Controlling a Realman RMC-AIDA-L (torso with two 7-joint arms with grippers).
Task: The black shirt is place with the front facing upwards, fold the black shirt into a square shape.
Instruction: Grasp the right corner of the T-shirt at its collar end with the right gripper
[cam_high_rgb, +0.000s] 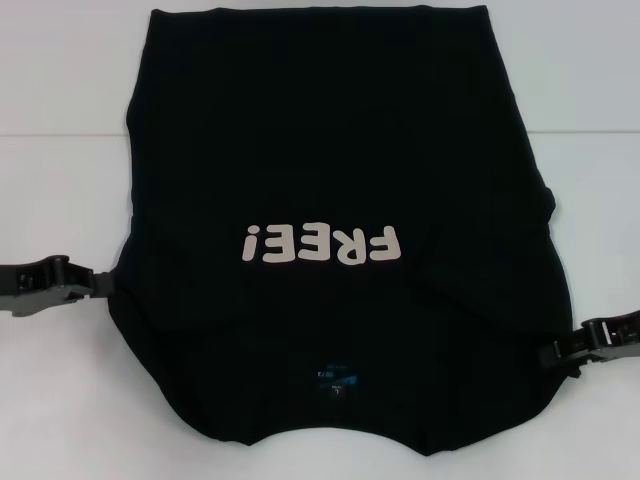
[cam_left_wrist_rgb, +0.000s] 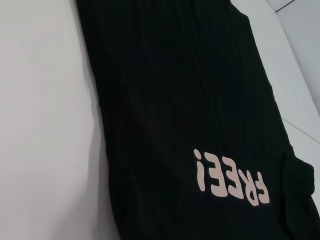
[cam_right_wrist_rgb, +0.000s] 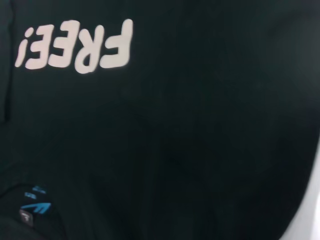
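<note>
while the black shirt (cam_high_rgb: 330, 180) lies flat, both grippers flank it, finger states unclear

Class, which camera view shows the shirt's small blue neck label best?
The right wrist view: the blue neck label appears largest there. The head view shows it small on the black shirt, near the collar. The left wrist view misses it.

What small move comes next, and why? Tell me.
Probably fold the collar end away toward the far hem. The black shirt already looks narrowed, no sleeves sticking out, while the left gripper and right gripper sit at its near side edges.
</note>
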